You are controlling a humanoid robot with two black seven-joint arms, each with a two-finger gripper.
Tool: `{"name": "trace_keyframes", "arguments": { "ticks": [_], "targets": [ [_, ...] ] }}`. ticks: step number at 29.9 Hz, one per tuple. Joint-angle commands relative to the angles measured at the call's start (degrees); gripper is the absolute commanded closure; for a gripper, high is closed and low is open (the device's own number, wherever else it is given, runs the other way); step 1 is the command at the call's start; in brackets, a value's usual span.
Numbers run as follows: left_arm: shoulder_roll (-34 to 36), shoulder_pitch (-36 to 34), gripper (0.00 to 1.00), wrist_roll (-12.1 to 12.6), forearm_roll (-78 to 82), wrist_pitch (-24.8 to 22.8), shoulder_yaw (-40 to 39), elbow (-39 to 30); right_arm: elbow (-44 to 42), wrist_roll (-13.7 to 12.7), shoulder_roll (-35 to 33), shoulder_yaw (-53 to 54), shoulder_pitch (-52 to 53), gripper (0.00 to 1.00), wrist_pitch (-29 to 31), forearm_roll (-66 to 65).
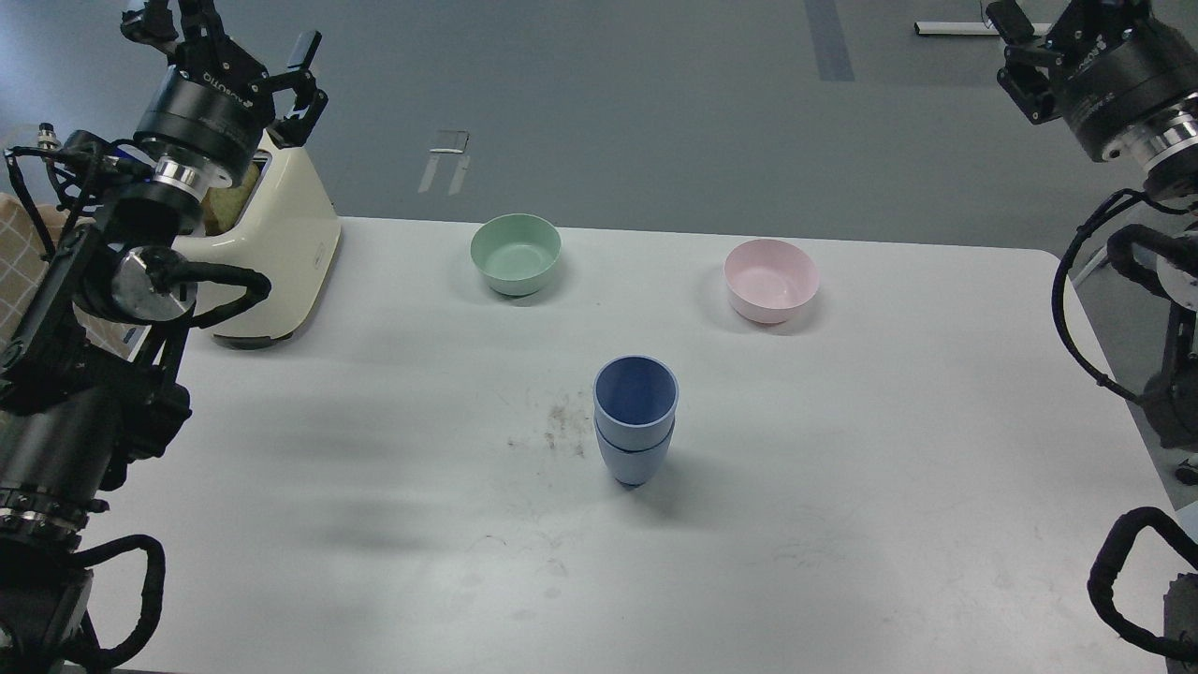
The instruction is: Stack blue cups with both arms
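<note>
The two pale blue cups (635, 421) stand nested one inside the other, upright, at the middle of the white table (374, 524). The dark blue inside of the upper cup (636, 388) faces up. Nothing touches the stack. My left gripper (225, 33) is raised at the far top left, above the cream appliance, with its fingers spread and empty. My right gripper (1067, 19) is raised at the far top right, well away from the cups. It is partly cut off by the top edge, and its visible finger stands wide and empty.
A mint-green bowl (516, 253) and a pink bowl (771, 279) sit at the back of the table. A cream appliance (281, 253) stands at the back left, under my left arm. A dirty smudge (562, 421) lies left of the cups.
</note>
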Motion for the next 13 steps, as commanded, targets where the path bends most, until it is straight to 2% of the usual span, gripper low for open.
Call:
{"name": "trace_keyframes", "arguments": {
  "ticks": [1,3,6,10,13],
  "targets": [
    [-0.01,-0.90,0.02,-0.02,-0.53,-0.30,0.00,2.97,-5.70,0.00,-1.30,0.28,0.40,0.00,0.01,9.85],
    [-0.01,-1.17,0.02,-0.11,-0.62,-0.39,0.00,4.55,-8.78,0.08,-1.30,0.64,0.31,0.00,0.01,15.13],
    [0.34,-1.52,0.02,-0.02,-0.79,-1.09,-0.18,7.63,-10.98,0.17,-1.30,0.81,-0.12,0.00,-3.20,19.45],
    [2.01,-1.79,0.02,0.15,-6.48,-5.65,-0.09,10.88,-10.90,0.17,-1.04,0.81,-0.47,0.00,-4.44,19.89],
    [2.10,-1.61,0.02,3.13,-11.59,-6.98,-0.18,11.24,-10.72,0.17,-0.95,0.81,-1.35,0.00,-4.17,20.06]
  ]
}}
